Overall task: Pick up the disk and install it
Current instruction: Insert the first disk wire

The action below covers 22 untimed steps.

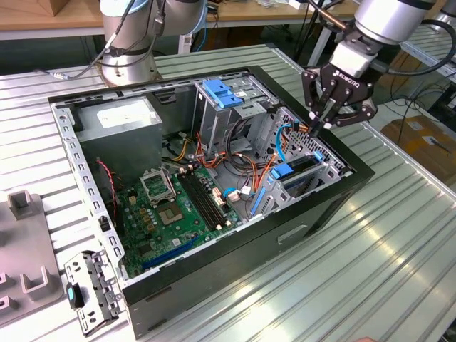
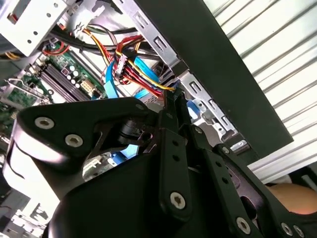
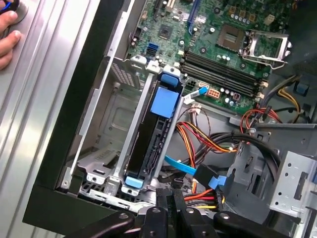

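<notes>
Ribbed bench w/ open PC case (image 1: 342, 206); disk (image 3: 151, 144) seated in bay; end effector (image 1: 318, 125) pinched on a cable, above case edge.

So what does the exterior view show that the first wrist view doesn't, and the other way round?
The exterior view adds the arm's base, the grey power-supply box, the blue bracket atop the drive cage, and the loose metal bracket on the table. The first wrist view adds a person's fingers resting on the ribbed table. Both share the gripper, the green motherboard, and the disk standing on edge in its bay beside the orange and yellow cables.
</notes>
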Each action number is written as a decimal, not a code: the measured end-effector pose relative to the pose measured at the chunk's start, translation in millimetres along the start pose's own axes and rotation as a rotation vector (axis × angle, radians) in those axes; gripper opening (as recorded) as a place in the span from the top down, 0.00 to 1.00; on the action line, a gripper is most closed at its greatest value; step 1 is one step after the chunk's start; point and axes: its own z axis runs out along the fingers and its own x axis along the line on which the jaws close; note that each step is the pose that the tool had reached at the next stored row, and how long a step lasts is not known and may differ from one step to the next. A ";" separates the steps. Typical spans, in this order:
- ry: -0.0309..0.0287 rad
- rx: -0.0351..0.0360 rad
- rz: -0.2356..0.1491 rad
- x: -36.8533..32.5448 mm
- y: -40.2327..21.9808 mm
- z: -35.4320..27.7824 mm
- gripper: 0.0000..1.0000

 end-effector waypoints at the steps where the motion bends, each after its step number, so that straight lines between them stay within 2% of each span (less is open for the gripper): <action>1: -0.0002 0.0002 0.006 0.0 0.0 0.0 0.84; 7: 0.0000 0.0017 0.007 7.8 5.2 1.9 0.84; 12: 0.0009 0.0053 0.007 5.8 15.9 5.2 0.84; 17: -0.0002 0.0066 0.055 4.7 20.1 13.2 0.84; 19: 0.0000 0.0078 0.056 1.8 30.0 17.3 0.84; 22: 0.0009 0.0115 0.056 -0.2 37.0 20.3 0.84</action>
